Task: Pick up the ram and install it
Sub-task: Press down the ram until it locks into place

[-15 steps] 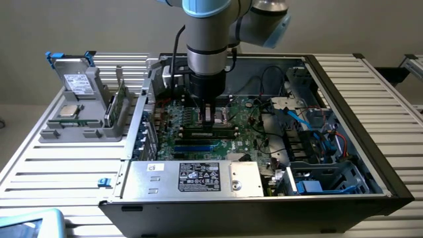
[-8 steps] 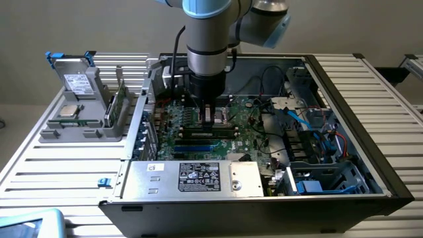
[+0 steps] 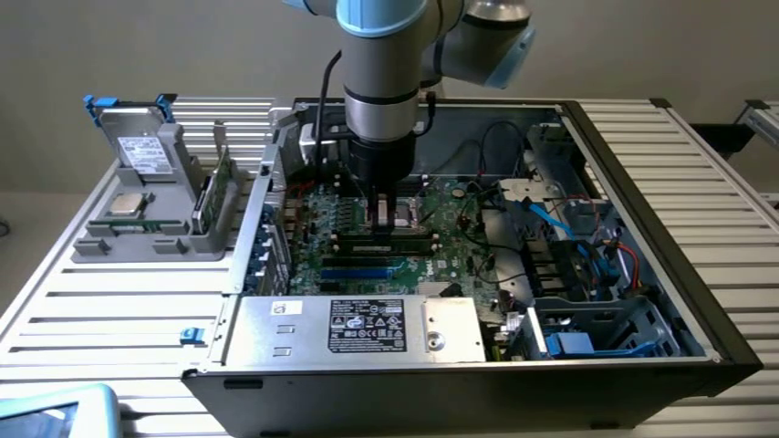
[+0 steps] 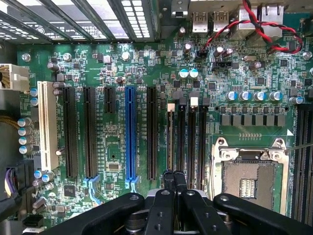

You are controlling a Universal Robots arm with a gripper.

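A long, narrow green board, the ram (image 3: 214,197), stands on edge in the grey holder (image 3: 152,245) at the exterior view's left, outside the computer case. My gripper (image 3: 387,228) is far from it, lowered inside the case over the motherboard (image 4: 117,58). Its two black fingers are pressed together, so it is shut (image 4: 174,179), with the tips right over the black memory slots (image 4: 187,137) beside the processor socket (image 4: 249,178). Nothing shows between the fingers. I cannot tell whether a stick sits in the slot under the tips.
The open case (image 3: 633,182) walls in the arm on all sides. A silver power supply box (image 3: 353,327) lies at its near edge, with cables and drive cages (image 3: 585,265) on the exterior view's right. The holder also carries a square processor chip (image 3: 126,203) and a drive (image 3: 146,151).
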